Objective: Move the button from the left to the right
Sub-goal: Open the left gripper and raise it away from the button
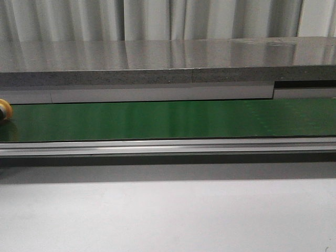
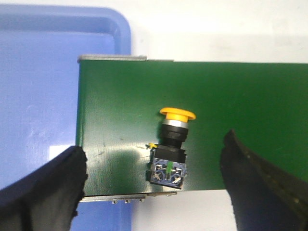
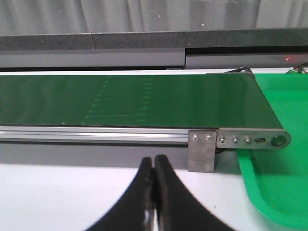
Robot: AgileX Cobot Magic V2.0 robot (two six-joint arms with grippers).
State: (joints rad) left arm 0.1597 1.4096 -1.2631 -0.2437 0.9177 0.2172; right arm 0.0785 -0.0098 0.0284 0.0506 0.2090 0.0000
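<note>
With our wide-open, empty left claw [image 2: 154, 192], we reach for the button [image 2: 171, 144] on the belt [image 2: 250, 101], right claw [image 3: 154, 192] pressed closed.

Green belt, yellow cap, blue and green trays

The conveyor belt [image 1: 168, 119] is dark green with faint paler streaks, framed by a silver-grey aluminium rail [image 1: 168, 146] on a pale grey-white surface [image 1: 168, 215]. The button [image 2: 172, 144] has an orange-yellow cap, a silver collar, a black body and a bluish-grey base with a thin green mark. The left gripper [image 2: 154, 187] and right gripper [image 3: 154, 192] both have black jaws. A light blue tray [image 2: 43, 86] lies at one belt end, a bright green tray [image 3: 281, 159] at the other. Behind runs a speckled grey ledge [image 1: 157, 77] under whitish-grey pleated curtains [image 1: 157, 18].
</note>
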